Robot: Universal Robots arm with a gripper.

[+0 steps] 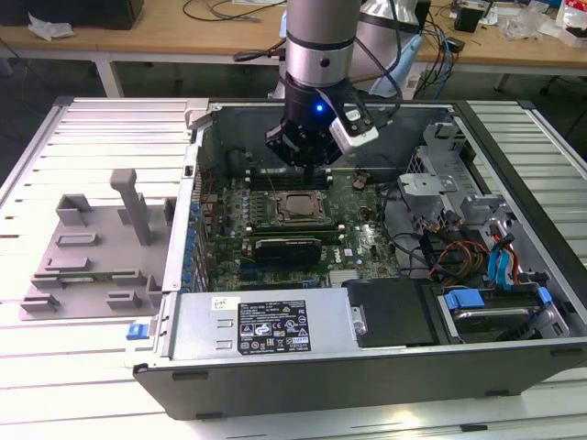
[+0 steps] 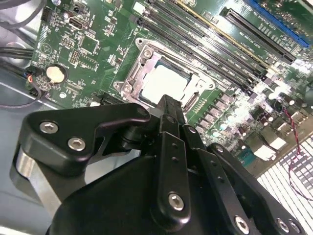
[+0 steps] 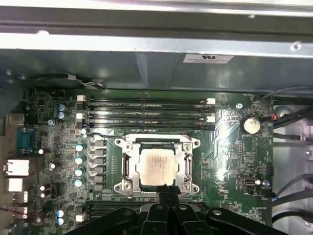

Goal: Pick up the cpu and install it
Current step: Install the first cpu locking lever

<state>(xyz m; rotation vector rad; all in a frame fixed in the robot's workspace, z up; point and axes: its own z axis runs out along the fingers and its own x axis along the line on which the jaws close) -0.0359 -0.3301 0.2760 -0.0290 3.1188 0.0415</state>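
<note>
The cpu (image 3: 155, 165), a small square chip with a pale silvery top, lies flat inside the metal-framed socket (image 3: 125, 166) on the green motherboard (image 3: 230, 147). In the second wrist view the cpu (image 2: 164, 83) shows just beyond the black fingertips. In the exterior view the cpu (image 1: 295, 208) sits in the middle of the open computer case. My gripper (image 3: 166, 192) hangs a little above the socket, shut, with nothing between its fingers. From the second wrist view the gripper (image 2: 169, 104) looks the same, with the tips pressed together. The gripper (image 1: 312, 172) hovers over the board's rear part.
The case wall (image 1: 197, 174) surrounds the board. Memory slots (image 3: 146, 112) run beside the socket. A power supply (image 1: 266, 325) lies along the front, with a drive cage (image 1: 495, 312) and loose cables (image 1: 440, 252) on the exterior view's right. A grey fixture tray (image 1: 92, 247) stands outside, on the left.
</note>
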